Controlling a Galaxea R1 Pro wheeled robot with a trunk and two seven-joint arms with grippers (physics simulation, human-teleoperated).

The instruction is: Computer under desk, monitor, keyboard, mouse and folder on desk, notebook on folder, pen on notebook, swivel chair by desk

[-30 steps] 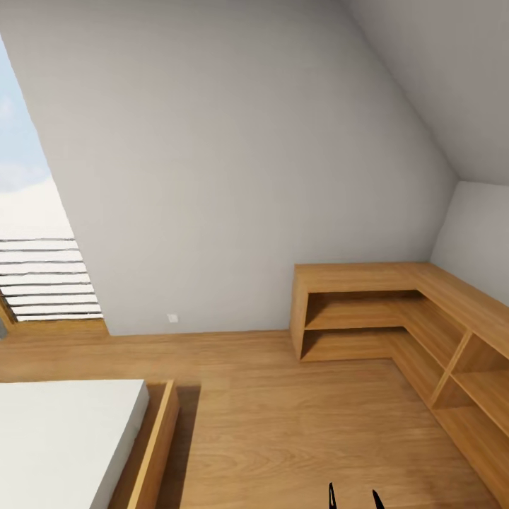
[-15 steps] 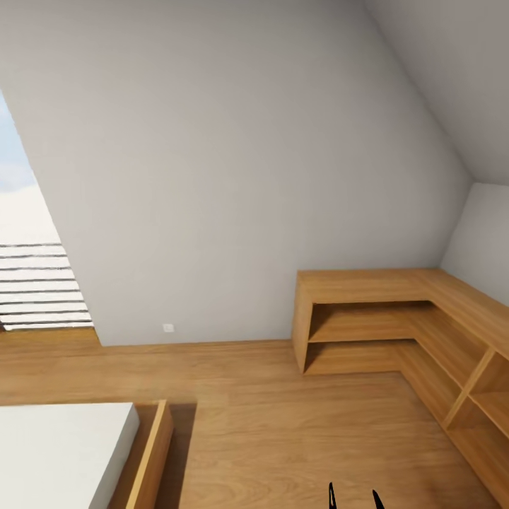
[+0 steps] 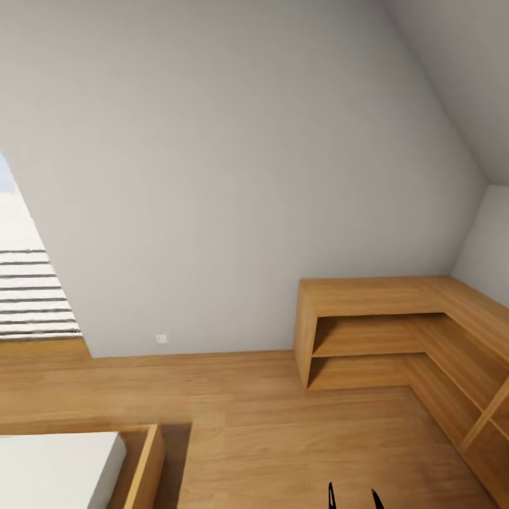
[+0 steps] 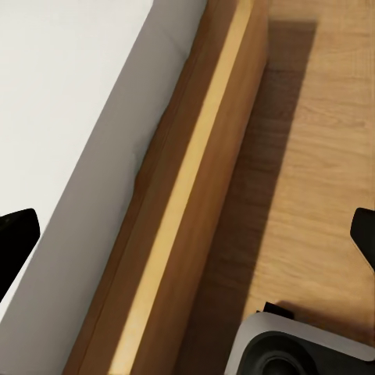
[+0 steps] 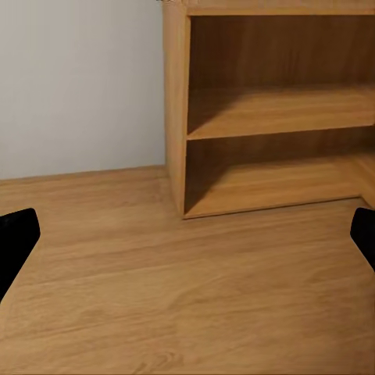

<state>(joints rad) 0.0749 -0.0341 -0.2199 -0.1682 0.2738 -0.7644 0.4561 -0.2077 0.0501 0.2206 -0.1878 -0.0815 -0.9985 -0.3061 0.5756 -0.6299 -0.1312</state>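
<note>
Ahead on floor — L-shaped wooden shelf | bed left | both fingers spread

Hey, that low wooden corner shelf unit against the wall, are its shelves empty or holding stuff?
Empty. The wooden shelf unit shows bare boards in every open compartment in the head view, and the right wrist view shows the same bare shelves.

I face a sloped pale wall with a light wood plank floor running up to it. A low L-shaped wooden shelf unit fills the corner on my right, a wood-framed bed with a white mattress lies at my near left, and a slatted window sits far left.
</note>
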